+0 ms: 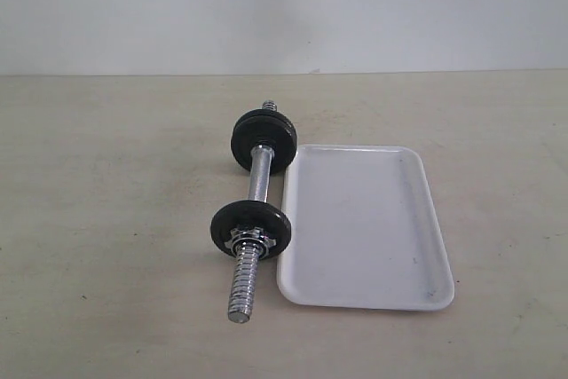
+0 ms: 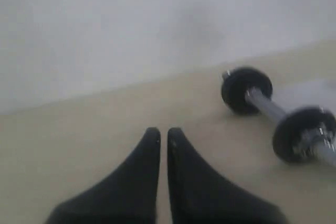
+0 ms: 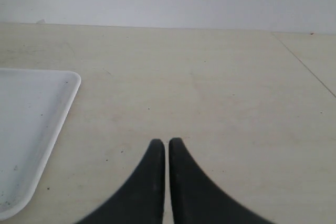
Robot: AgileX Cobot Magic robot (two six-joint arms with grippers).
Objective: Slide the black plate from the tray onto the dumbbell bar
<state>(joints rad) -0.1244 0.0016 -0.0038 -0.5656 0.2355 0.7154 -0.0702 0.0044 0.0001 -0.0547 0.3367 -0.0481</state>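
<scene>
The dumbbell bar (image 1: pixel 259 179) lies on the table just left of the white tray (image 1: pixel 364 219). Three black discs sit on the bar: two far ones (image 1: pixel 264 138) and a near one (image 1: pixel 251 224). A chrome star nut (image 1: pixel 248 240) sits against the near disc, on the side of the threaded end (image 1: pixel 243 286). The tray holds nothing, and no loose black plate shows. Neither gripper appears in the exterior view. My left gripper (image 2: pixel 164 132) is shut and empty, well short of the bar (image 2: pixel 268 107). My right gripper (image 3: pixel 167 142) is shut and empty, over bare table beside the tray (image 3: pixel 31 124).
A pale wall stands behind the beige table (image 1: pixel 115 219). A thin seam line (image 3: pixel 304 64) crosses the table surface in the right wrist view.
</scene>
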